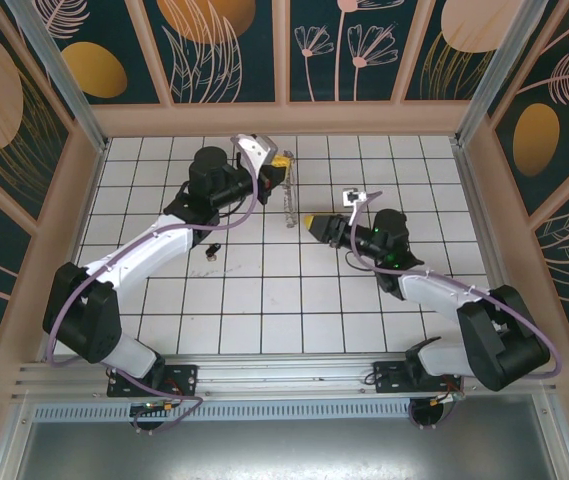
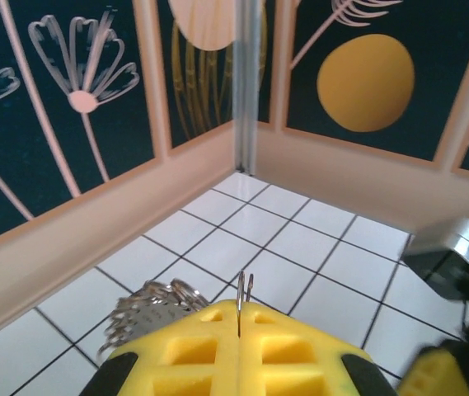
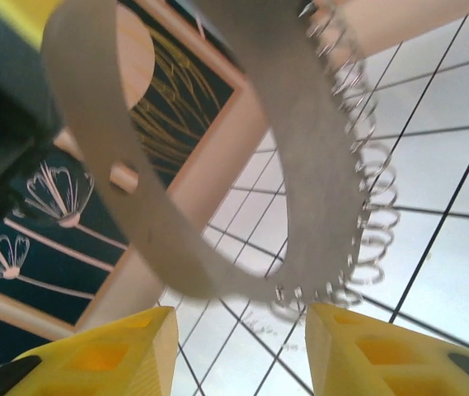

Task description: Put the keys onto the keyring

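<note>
Keys (image 1: 212, 250) first: a tiny dark scrap flat on the white tiles, nearer the arm bases than the left pincer (image 1: 282, 160) and to its left, just beside that arm's white forearm. From above it's too small to make out its shape or any stamp on it.

Moving across, the left pincer is clamped tight, yellow fingers (image 2: 193, 355) pressed together, and pinched in the seam is a thin doubled wire sticking up. That wire belongs to the keyring (image 1: 289, 200). From overhead it hangs straight down below the left pincer as a narrow silvery strip. From that pincer's own camera a bunch of silvery coils bulges out to the left of the fingers, half hidden behind the yellow.

On to the right pincer (image 1: 310, 220), just to the right of the hanging keyring, tip pointing at it. Its jaws stand apart, gripping nothing. From its wrist camera the ring looms close and blurred, a broad grey band curving overhead with springy wire coils along its right edge. The lowest coils hang just beyond the gap between the two yellow fingers (image 3: 94, 355). The top of the band is cut off by the frame.

Just behind the right pincer sits a small white-and-dark block (image 1: 352, 197) near a purple cable. Any marking on it is too small to read.
</note>
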Available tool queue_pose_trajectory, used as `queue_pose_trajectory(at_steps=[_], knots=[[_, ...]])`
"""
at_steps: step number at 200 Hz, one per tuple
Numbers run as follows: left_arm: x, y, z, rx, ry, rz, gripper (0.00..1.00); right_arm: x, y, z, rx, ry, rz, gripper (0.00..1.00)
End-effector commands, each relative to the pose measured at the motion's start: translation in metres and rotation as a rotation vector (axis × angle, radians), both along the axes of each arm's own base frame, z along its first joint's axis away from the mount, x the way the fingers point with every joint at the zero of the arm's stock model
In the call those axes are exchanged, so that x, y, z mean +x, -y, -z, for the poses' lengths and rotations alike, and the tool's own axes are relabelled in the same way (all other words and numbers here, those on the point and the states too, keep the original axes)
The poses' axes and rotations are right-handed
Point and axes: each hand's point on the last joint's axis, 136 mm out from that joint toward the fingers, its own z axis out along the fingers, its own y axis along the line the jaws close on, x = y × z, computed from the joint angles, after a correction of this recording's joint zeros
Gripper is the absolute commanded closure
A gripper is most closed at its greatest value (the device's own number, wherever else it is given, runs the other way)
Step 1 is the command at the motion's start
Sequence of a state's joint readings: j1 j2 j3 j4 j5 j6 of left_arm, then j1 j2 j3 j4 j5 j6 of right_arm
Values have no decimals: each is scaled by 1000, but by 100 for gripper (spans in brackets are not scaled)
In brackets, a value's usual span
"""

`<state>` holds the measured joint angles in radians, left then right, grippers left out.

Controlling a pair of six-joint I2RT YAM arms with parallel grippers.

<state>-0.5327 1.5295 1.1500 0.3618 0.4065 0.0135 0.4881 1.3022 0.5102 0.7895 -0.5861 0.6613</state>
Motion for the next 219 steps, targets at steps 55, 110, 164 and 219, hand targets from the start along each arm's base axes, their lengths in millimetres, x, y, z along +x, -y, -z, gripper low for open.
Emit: queue_pose_trajectory(at_steps=[55, 110, 164, 219], knots=[[55, -64, -31, -128, 53, -275, 100, -25, -54, 37, -152, 3, -76, 57], [88, -94, -32, -138, 34, -413, 100, -18, -121, 73, -288, -1, -198, 62], [117, -123, -36, -162, 24, -481, 100, -13, -179, 115, -380, -40, -293, 68], [135, -143, -39, -196, 10, -491, 100, -12, -225, 152, -470, -77, -345, 69]])
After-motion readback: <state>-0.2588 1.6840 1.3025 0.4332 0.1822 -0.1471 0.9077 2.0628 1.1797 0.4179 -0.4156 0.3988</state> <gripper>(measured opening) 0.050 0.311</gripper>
